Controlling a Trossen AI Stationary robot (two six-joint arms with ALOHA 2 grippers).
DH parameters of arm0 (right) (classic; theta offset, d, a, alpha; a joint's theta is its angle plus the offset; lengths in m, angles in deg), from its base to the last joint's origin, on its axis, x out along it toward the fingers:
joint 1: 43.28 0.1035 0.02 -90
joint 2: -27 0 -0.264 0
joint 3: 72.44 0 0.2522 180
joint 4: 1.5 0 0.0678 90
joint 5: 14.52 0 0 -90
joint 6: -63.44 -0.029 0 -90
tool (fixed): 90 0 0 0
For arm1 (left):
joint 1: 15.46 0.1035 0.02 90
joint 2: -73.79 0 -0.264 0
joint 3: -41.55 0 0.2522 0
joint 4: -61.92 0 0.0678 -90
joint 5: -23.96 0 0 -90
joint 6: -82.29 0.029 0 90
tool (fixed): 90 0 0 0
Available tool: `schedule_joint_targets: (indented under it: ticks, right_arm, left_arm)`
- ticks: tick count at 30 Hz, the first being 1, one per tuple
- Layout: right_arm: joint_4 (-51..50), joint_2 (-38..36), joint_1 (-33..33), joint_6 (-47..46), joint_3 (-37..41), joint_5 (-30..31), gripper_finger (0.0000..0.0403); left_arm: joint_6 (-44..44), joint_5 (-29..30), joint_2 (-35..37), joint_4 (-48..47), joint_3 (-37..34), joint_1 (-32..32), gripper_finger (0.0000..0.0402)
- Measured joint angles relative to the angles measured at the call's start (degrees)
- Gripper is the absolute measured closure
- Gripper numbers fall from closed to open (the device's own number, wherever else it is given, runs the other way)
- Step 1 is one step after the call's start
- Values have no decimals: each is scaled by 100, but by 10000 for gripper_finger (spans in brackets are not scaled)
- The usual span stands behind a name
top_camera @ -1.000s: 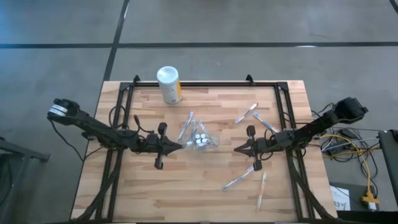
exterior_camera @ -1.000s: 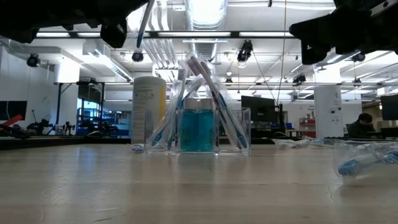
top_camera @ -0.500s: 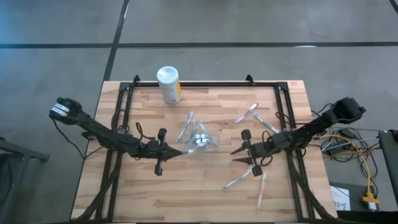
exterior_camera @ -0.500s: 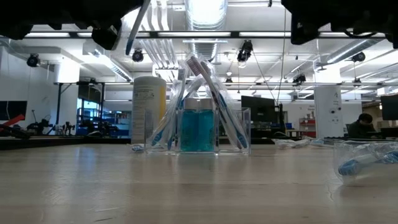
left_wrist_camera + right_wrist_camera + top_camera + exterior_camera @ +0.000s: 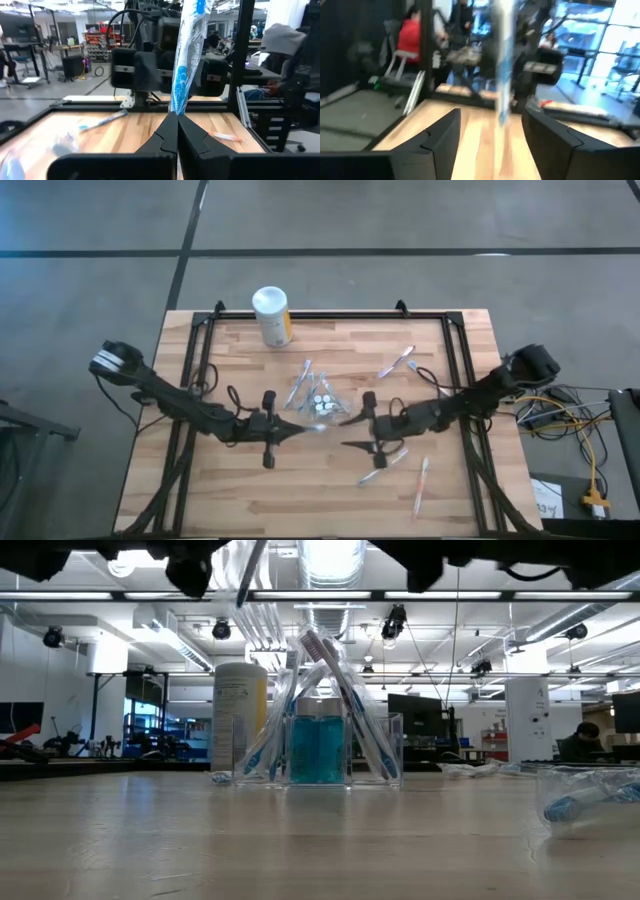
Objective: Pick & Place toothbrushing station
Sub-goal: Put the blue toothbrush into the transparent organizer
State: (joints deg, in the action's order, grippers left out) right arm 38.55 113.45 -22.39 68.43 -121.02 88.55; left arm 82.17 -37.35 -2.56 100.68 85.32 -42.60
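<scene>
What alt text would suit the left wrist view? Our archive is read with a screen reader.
The left gripper is shut on a wrapped blue-and-white toothbrush that stands upright above its fingertips. Facing it over the wooden table is the right arm, and two more toothbrushes lie flat on the wood.

light: bright overhead strips, low view | shadows: soft | blur: right wrist view smeared
</scene>
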Motion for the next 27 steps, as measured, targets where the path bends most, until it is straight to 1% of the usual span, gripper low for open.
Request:
schedule_joint_targets:
  ticks: [4, 6, 11, 15, 20, 25, 27]
  right_arm:
    - [70, 87, -85, 87, -318, -266, 177]
    - [141, 79, -77, 206, -411, -298, 168]
    - [395, 62, -103, 251, -634, -419, 155]
    - [383, 119, -253, -116, -837, -485, 159]
    - [384, 329, -464, -368, -911, -609, 169]
    - [512, 488, -576, -480, -940, -849, 180]
    - [686, 534, -579, -480, -965, -1045, 183]
  left_arm:
    - [200, 34, -188, -23, 330, -11, 402]
    - [226, 31, -220, -7, 488, -23, 401]
    - [305, 41, -244, -97, 549, -60, 401]
    - [289, 37, -317, -17, 567, -61, 401]
    - [397, 85, -371, 44, 700, -59, 401]
    - [467, 101, -407, 0, 805, -43, 401]
    - [467, 106, -447, -7, 823, -19, 401]
